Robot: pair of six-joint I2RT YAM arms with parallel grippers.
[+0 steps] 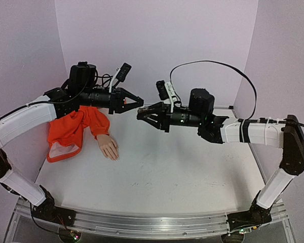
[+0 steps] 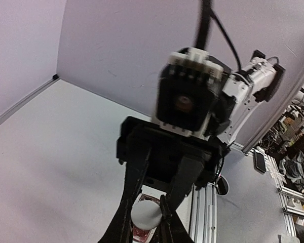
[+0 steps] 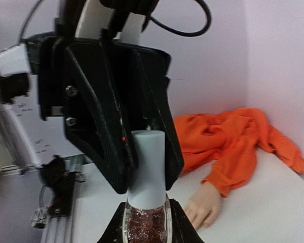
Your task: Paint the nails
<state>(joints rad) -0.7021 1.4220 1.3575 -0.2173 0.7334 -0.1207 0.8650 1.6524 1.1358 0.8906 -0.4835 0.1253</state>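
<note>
A small glass bottle [image 3: 147, 227] of reddish glitter polish hangs in mid-air over the table's back middle, with my right gripper [image 3: 147, 223] shut on its glass body. The bottle's pale cap [image 3: 148, 167] points at my left arm. My left gripper [image 2: 145, 215] is shut on that cap [image 2: 145, 212], one finger [image 3: 104, 126] on each side. In the top view both grippers meet tip to tip, left gripper [image 1: 140, 103] and right gripper [image 1: 140, 115]. The mannequin hand [image 1: 108, 147] lies palm down on the table at the left, apart from both grippers. Its nails are too small to make out.
An orange sleeve and garment [image 1: 76, 126] lie bunched against the left wall behind the hand [image 3: 205, 205]. A metal rail [image 1: 142, 223] runs along the near edge with both arm bases. Pale walls close in the back and sides. A black cable [image 1: 213, 63] arcs over the right arm.
</note>
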